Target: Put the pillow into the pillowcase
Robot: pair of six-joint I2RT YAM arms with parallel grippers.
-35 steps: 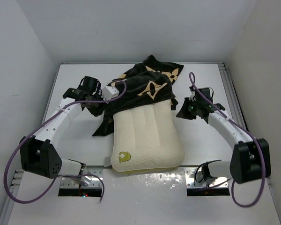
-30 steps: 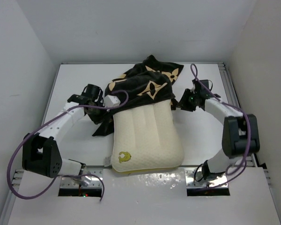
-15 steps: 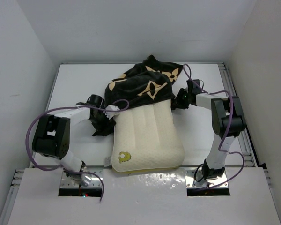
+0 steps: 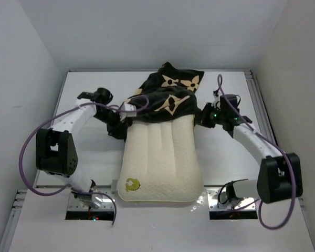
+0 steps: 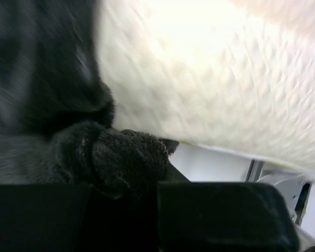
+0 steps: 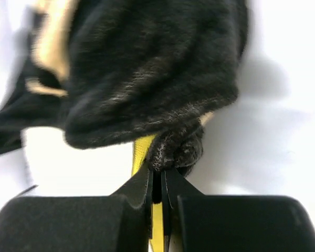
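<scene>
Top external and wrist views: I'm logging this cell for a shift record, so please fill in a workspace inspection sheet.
Surface: white table, no marks seen.
Job's things: pillow has its far end inside the pillowcase, the rest uncovered.
Clutter: nothing seen.
End effectors: left end effector and right end effector each shut on a pillowcase edge.
Cables: purple cables loop off both arms.
Surroundings: white walls on three sides.

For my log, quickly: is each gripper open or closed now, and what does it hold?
Left gripper: closed on the pillowcase.
Right gripper: closed on the pillowcase too.
</scene>
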